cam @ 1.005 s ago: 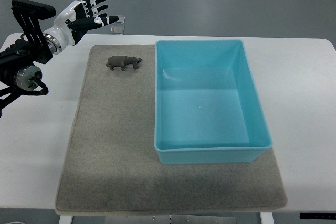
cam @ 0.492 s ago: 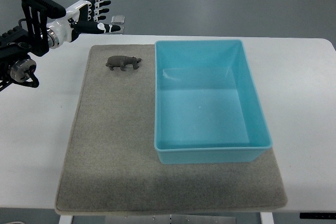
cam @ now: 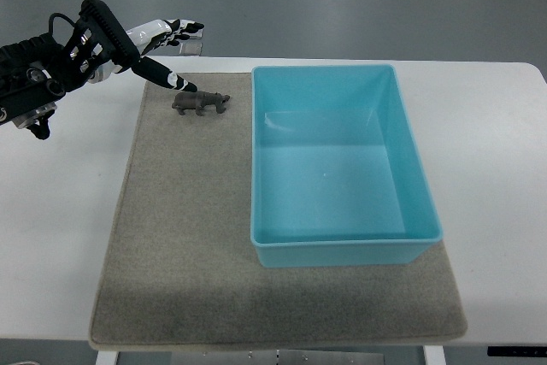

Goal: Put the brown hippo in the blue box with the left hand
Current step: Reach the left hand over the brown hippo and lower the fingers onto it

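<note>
A small brown hippo [cam: 202, 103] stands on the grey mat [cam: 188, 237] near its far left corner, head toward the blue box. The blue box [cam: 338, 168] is open and empty, on the right part of the mat. My left hand [cam: 167, 49] comes in from the left edge and hovers just above and behind the hippo. Its fingers are spread and hold nothing. The thumb tip [cam: 186, 86] reaches down close to the hippo's back. The right arm is out of view.
The mat lies on a white table [cam: 60, 211]. A small grey object [cam: 193, 44] sits at the table's far edge behind my left hand. The box's left wall [cam: 254, 160] stands just right of the hippo.
My left hand has turned and moved right and down toward the hippo, the thumb now pointing at it. The hippo and box have not moved.
</note>
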Robot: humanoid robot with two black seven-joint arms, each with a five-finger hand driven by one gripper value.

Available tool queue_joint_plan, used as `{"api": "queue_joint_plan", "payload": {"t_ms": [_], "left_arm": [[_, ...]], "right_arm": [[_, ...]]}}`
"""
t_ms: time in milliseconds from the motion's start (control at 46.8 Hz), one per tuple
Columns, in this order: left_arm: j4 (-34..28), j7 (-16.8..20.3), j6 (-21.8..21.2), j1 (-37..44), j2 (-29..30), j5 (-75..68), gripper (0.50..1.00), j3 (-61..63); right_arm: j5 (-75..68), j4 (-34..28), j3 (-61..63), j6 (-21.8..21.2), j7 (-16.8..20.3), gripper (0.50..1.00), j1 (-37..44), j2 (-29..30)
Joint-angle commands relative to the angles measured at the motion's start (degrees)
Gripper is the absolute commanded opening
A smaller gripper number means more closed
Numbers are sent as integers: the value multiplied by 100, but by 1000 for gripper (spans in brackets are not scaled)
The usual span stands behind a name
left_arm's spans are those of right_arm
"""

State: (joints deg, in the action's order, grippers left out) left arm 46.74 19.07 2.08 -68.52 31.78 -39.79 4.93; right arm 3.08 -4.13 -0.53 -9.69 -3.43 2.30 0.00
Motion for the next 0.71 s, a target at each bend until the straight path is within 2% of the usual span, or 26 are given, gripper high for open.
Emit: {"api": "queue_joint_plan", "payload": {"t_ms": [0,86,171,556,684], "left_arm": [[-69,-79,-182,-3,-75,-380,979,-1],[-113,-88,-279,6,-128,-740,975,-1],[-174,-88,-288,5,-146,-978,939,-1],[-535,-79,-279,6,-278,-1453,930,17],[-535,-70,-279,6,-278,-1611,898,61]], "right_arm": [[0,0,0,2,0,936,-1,0],[0,0,0,-7,0,936,-1,0],[0,0,0,2,0,936,-1,0],[0,0,0,-7,0,936,-1,0],[0,0,0,2,0,936,-1,0]]}}
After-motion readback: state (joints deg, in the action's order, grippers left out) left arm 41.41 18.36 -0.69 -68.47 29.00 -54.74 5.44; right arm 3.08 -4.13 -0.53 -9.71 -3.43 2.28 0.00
